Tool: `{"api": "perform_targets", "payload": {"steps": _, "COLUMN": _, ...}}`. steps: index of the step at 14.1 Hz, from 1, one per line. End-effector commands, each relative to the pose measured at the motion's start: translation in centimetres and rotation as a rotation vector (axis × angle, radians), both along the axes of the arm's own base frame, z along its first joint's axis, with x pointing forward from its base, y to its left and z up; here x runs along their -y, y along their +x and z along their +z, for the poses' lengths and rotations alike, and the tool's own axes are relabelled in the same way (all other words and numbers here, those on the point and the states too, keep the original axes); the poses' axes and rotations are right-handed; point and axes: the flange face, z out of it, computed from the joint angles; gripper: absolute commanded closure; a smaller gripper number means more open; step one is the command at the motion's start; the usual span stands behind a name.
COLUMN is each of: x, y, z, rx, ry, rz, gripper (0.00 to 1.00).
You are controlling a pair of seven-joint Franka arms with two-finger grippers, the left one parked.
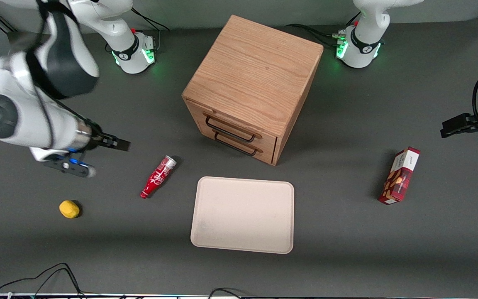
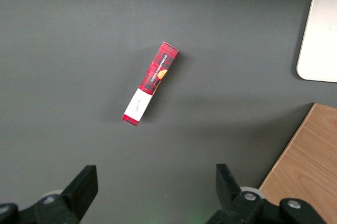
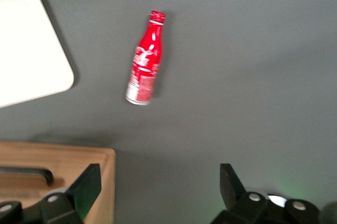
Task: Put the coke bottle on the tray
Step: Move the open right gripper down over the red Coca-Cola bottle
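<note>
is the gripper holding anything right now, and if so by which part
Nothing is held. The gripper is open and empty, up off the table, apart from the coke bottle, which lies on its side on the table beside the tray.

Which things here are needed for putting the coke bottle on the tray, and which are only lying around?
Needed for the job:
- coke bottle, lying on its side on the table beside the tray
- tray
- tool, open, above the table near the bottle

Only lying around:
- wooden drawer cabinet
- red snack box
- small yellow object
</note>
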Motion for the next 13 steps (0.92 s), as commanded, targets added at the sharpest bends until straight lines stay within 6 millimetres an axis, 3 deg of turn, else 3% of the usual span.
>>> {"api": "perform_targets", "payload": {"steps": 1, "x": -0.9, "y": 0.1, "z": -5.3, "rx": 0.024, "ry": 0.001, "rz": -0.126, "gripper": 0.00}}
{"api": "perform_targets", "payload": {"steps": 5, "x": -0.8, "y": -2.1, "z": -13.0, "rx": 0.121, "ry": 0.008, "rz": -0.201, "gripper": 0.00}}
{"api": "perform_targets", "payload": {"steps": 13, "x": -1.3, "y": -1.7, "z": -21.2, "rx": 0.177, "ry": 0.002, "rz": -0.297, "gripper": 0.00}}
